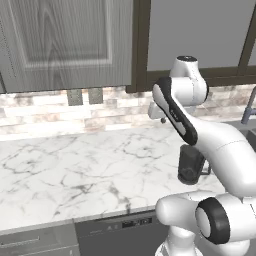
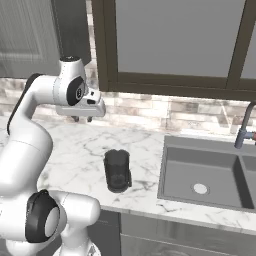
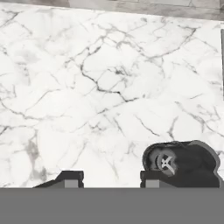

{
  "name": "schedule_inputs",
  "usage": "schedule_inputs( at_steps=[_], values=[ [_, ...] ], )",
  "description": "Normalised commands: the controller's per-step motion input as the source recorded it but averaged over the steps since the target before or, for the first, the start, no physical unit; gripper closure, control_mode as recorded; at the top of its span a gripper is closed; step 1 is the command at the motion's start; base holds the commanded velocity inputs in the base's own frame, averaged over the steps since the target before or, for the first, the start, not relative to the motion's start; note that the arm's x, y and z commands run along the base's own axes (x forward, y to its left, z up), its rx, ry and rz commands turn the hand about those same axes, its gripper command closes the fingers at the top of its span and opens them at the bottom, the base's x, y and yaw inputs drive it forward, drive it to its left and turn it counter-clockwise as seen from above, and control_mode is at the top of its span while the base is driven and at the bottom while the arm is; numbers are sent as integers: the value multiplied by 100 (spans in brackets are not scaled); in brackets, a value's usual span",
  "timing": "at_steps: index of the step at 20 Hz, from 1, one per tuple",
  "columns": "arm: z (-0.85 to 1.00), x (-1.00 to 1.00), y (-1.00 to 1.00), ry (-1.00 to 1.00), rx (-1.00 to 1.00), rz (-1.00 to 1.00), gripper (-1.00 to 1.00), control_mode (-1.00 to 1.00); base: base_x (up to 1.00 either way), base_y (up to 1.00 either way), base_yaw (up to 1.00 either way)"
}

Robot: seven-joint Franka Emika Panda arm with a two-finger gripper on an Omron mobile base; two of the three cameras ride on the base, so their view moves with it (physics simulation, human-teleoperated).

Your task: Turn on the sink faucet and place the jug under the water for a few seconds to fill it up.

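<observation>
Raised above the white marble counter (image 2: 75, 160), the robot's two-finger gripper (image 3: 111, 177) points down at the stone with nothing between its jaws. Its two small dark fingertips (image 3: 70, 177) stand apart in the hand view, a strip of bare marble showing between them, so the jaws are open and hold nothing. In the right base view the gripper (image 2: 82, 118) hangs from the white hand, to the left of and farther back than the jug.

The dark grey-black cylindrical jug (image 2: 117, 170) stands upright on the counter near its front edge, just left of the sink and apart from it. In the left base view the jug (image 1: 190, 165) is partly hidden behind the white arm. In the hand view the jug (image 3: 183, 162) sits at the lower right, beside the right fingertip, seen from above into its open mouth.

The dark grey rectangular sink (image 2: 172, 170) lies to the right, a round light drain in its near bowl. The slim grey metal faucet (image 2: 245, 127) rises at the far right behind the basin, with a reddish tip at its side.
</observation>
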Motion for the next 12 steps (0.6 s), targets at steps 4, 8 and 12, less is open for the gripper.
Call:
schedule_inputs(
  at_steps=[4, 8, 12],
  values=[
    [0, -18, 1, -6, 0, 0, -100, -100, 0, 0, 0],
    [0, -63, 4, -2, 0, 2, -100, -100, 0, 0, 0],
    [0, -61, 0, 0, 0, 0, -100, -100, 0, 0, 0]
  ],
)
